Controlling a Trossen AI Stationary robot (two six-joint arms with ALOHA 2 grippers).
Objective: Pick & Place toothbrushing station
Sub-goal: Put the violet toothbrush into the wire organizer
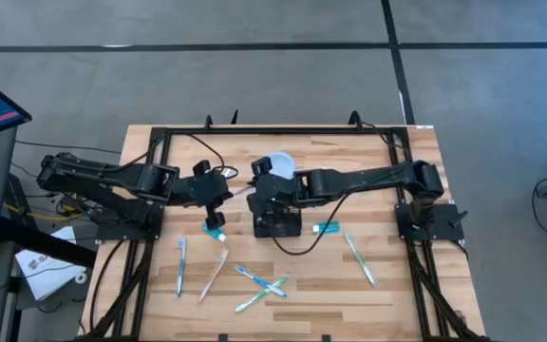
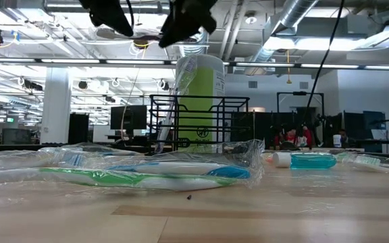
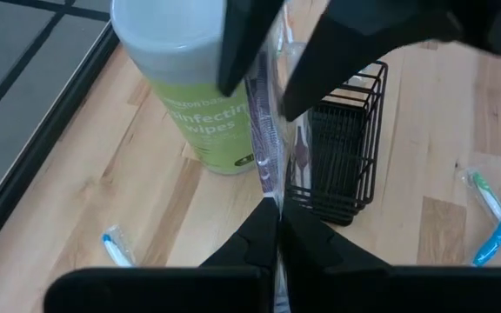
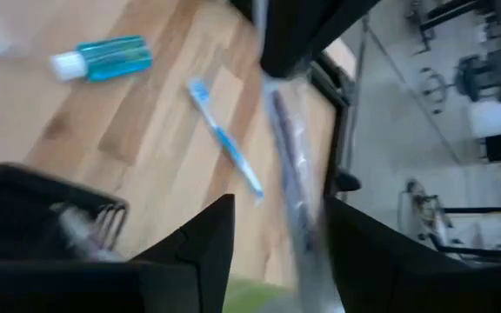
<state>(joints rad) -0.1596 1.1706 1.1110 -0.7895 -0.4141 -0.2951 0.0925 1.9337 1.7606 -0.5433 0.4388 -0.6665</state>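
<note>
Mid-handover above the toothbrushing station point(image 1: 277, 224), which sits mid-table right beside the green wipes canister point(image 3: 191, 83). Left gripper point(image 3: 277, 228) is pinched shut on a plastic-wrapped toothbrush point(image 3: 266, 143), holding it roughly level between the two grippers. Right gripper point(image 4: 272, 228) sits spread open with the same wrapped brush between its fingers, nothing clamped yet. Next move, I'd say: right closes on the brush, left lets go, then lower it into a compartment. Other brushes point(image 1: 180, 264) lie loose in front of the caddy.
</note>
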